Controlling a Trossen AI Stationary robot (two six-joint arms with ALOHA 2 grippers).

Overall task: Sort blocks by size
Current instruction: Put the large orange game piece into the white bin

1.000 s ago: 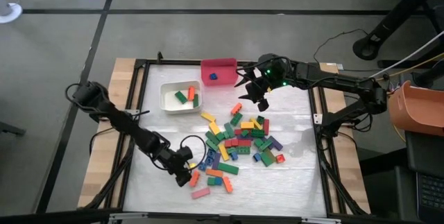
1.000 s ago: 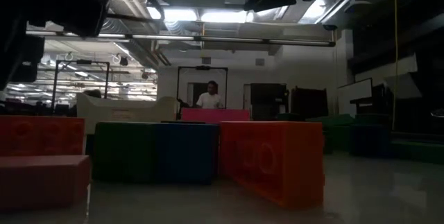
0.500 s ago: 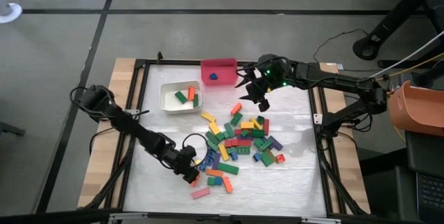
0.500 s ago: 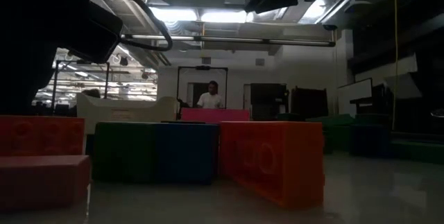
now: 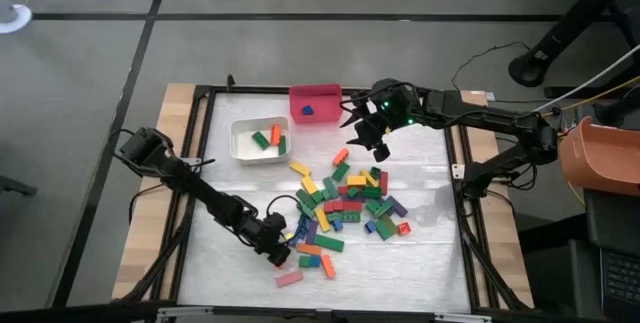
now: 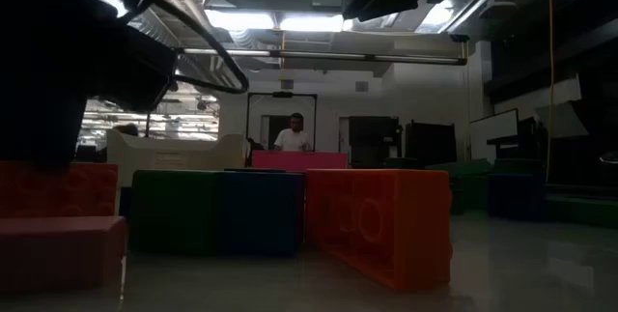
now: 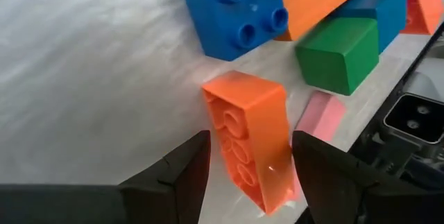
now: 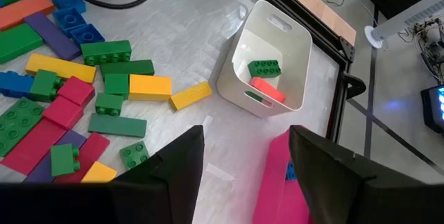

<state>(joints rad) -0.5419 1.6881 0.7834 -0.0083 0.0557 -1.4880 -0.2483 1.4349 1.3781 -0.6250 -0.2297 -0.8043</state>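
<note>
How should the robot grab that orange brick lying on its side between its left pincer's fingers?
Pinch the orange brick across its hollow underside and studded top, near the middle, coming straight down from above. It lies tipped over with its hollow underside showing, so the underside and studded top look like the best places for the fingers. The left pincer is open with a finger on each side of it. The pink brick nearby leaves room.
</note>
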